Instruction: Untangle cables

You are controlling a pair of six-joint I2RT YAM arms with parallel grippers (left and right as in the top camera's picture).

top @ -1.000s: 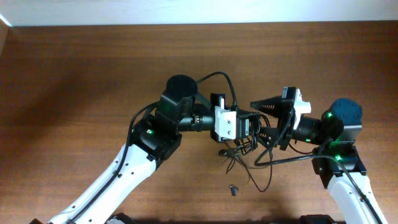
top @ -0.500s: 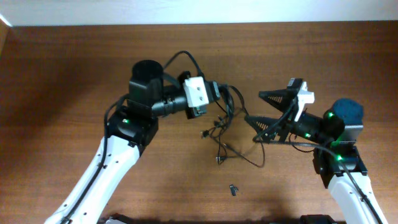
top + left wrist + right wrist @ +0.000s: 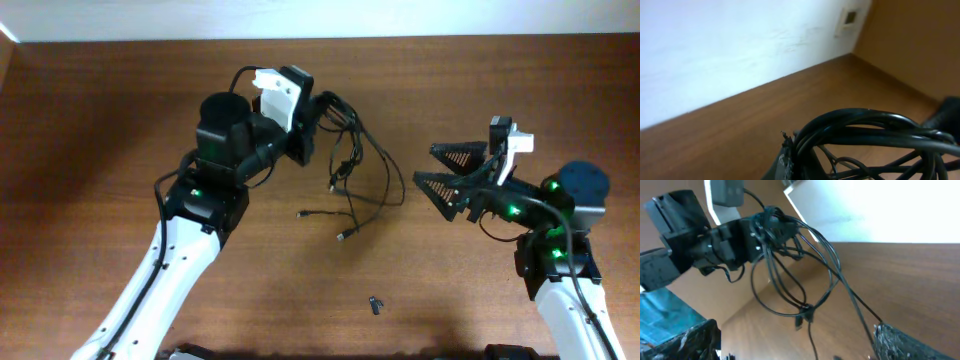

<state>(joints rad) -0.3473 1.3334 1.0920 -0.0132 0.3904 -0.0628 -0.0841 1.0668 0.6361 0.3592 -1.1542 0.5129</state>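
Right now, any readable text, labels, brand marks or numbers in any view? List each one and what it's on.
No readable text in any view.
Wall plate: no print shows; too small to rule out.
White housing at the left wrist: no marking visible.
Cables: no tags or printing visible.
Small dark loose piece: too small to tell.

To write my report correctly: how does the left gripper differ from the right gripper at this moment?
The left gripper is shut on the cables; the right gripper is wide open and holds nothing. The left gripper carries the hanging tangle, while the right gripper hovers beside it. Both point toward the cables.
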